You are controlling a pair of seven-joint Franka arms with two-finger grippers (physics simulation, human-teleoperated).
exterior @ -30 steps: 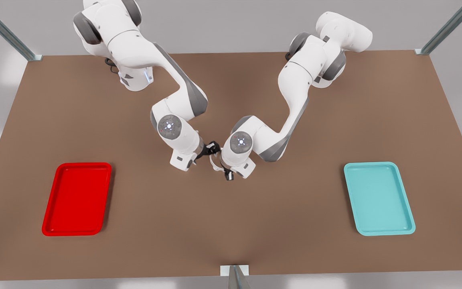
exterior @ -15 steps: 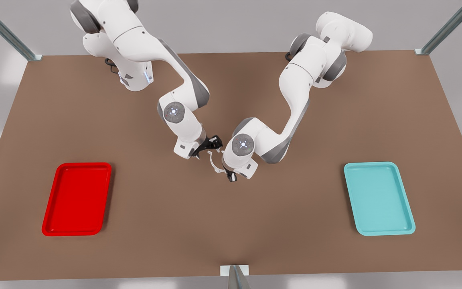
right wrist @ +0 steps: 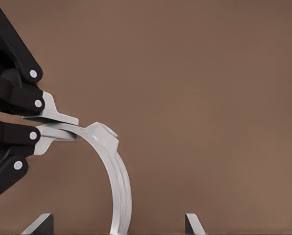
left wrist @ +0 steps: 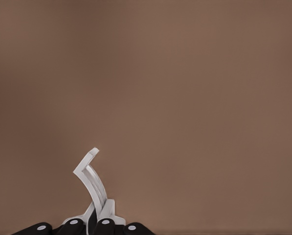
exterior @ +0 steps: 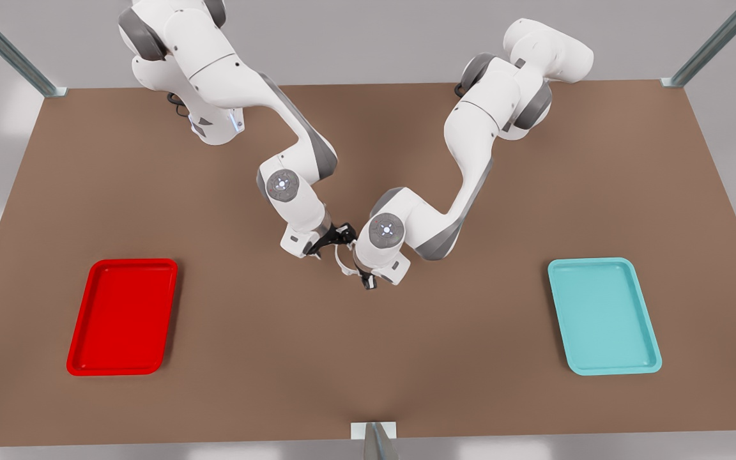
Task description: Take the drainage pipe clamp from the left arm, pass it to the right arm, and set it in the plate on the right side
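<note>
**A:** Two grippers meet mid-table (exterior: 368, 383). Which one has the part?

**B:** Left gripper (exterior: 364, 280). It belongs to the arm on the front view's right. Its pincer is clamped together on one end tab of the drainage pipe clamp (exterior: 341, 260). The left wrist view has the white arc rising out of the pinched fingers (left wrist: 106, 226).

**A:** Right gripper?

**B:** Right gripper (exterior: 333, 241) sits at about 11 o'clock from the clamp in the front view, close in. Its pincer is spread apart. In the right wrist view its two fingertips (right wrist: 38, 224) stand wide, and the arc runs down between them. I cannot tell whether either tip touches it.

**A:** Clamp position?

**B:** Off the table, held in the air between the two wrists, at roughly 10 o'clock from the left gripper's tip in the front view. In the right wrist view the left gripper's pads pinch the flat tab, and the half-ring curves away from them.

**A:** Plate?

**B:** Plate (exterior: 80, 358), bright red, lies flat at about 8 o'clock from the grippers in the front view, well apart from them. Nothing in it. Teal tray (exterior: 652, 364) lies at about 4 o'clock, likewise well apart.
</note>
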